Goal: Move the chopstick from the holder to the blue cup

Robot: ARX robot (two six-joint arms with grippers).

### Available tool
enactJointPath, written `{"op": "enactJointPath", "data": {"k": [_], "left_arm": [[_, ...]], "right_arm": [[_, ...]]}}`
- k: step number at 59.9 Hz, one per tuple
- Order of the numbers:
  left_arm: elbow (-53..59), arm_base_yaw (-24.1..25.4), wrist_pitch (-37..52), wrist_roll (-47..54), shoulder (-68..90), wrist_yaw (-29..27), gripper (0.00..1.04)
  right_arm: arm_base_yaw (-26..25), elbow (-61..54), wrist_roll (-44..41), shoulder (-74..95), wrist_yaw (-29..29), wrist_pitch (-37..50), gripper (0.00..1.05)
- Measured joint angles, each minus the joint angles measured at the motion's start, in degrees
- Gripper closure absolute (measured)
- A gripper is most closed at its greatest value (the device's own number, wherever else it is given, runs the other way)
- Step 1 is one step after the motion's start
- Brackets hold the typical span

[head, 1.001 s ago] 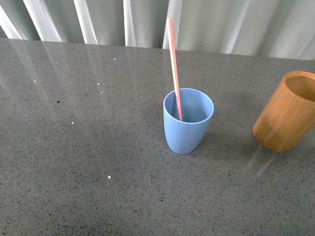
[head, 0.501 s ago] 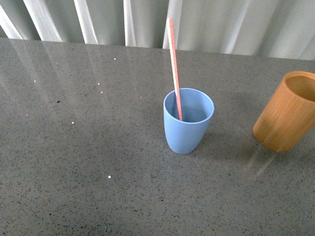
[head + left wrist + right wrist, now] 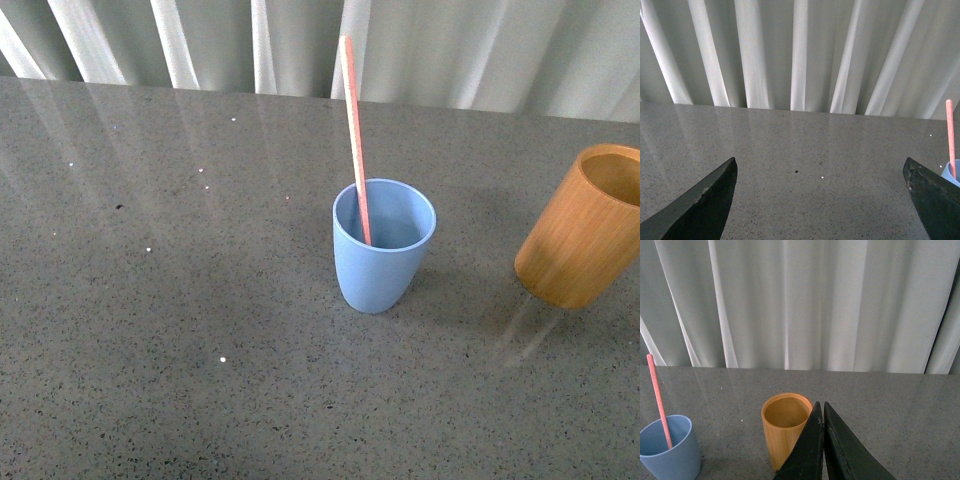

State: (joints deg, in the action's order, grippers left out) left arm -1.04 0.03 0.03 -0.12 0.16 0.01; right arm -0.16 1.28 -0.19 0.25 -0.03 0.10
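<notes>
The blue cup (image 3: 383, 248) stands upright near the middle of the grey table, with one pinkish-red chopstick (image 3: 352, 120) leaning in it. The orange-brown holder (image 3: 585, 228) stands to its right at the frame edge; its inside looks empty in the right wrist view (image 3: 784, 427). No arm shows in the front view. My left gripper (image 3: 820, 172) is open and empty over bare table, the cup (image 3: 953, 173) and chopstick (image 3: 950, 135) off to one side. My right gripper (image 3: 821, 405) is shut on nothing, its tips just in front of the holder, with the cup (image 3: 667, 447) and chopstick (image 3: 658, 397) off to the left.
The speckled grey table (image 3: 180, 300) runs back to a wall of pale pleated curtains (image 3: 450, 45). Nothing else stands on the table in view.
</notes>
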Motion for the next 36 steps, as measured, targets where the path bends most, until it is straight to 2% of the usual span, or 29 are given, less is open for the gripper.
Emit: {"op": "enactJointPath", "data": {"k": [23, 36], "left_arm": [[0.0, 0.0, 0.0, 0.0, 0.0, 0.0, 0.07], [0.0, 0.0, 0.0, 0.0, 0.0, 0.0, 0.07]], "right_arm": [[0.0, 0.0, 0.0, 0.0, 0.0, 0.0, 1.04], [0.0, 0.0, 0.0, 0.0, 0.0, 0.0, 0.69]]}}
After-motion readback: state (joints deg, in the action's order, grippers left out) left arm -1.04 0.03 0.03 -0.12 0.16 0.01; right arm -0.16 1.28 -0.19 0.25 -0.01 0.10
